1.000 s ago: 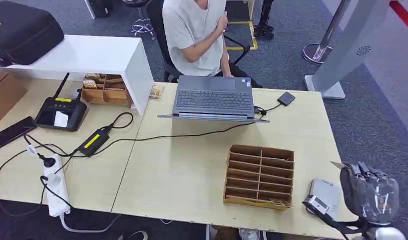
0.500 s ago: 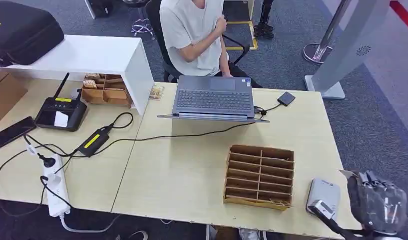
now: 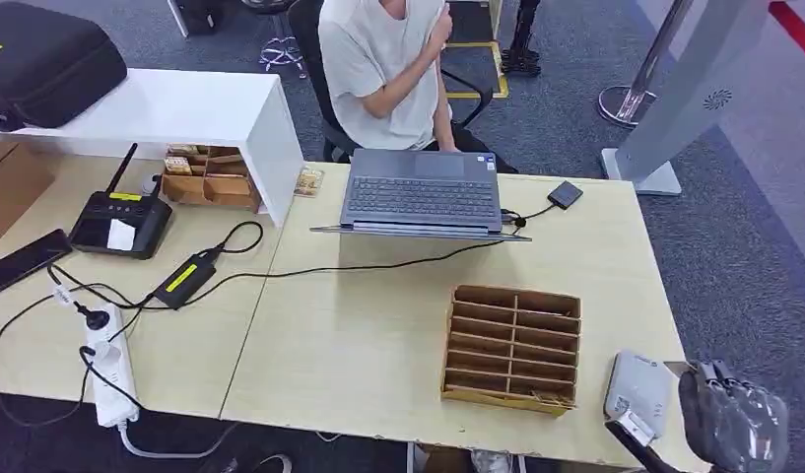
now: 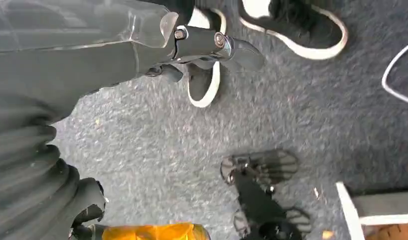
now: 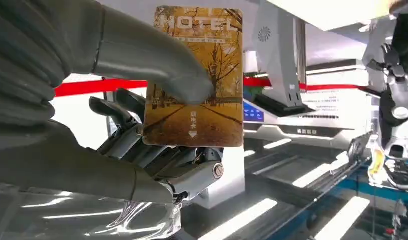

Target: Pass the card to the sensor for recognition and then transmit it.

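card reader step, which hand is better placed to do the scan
The right hand. It already pinches the hotel card under its thumb and sits right beside the grey sensor at the table's near right corner. The left hand hangs over the carpet floor, holding nothing.

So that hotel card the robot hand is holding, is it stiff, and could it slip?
The hotel card looks flat and unbent, so probably stiff plastic. It appears thin, so likely light. Its face looks glossy, and the right robot hand pins it mainly with the thumb, so it might slide.
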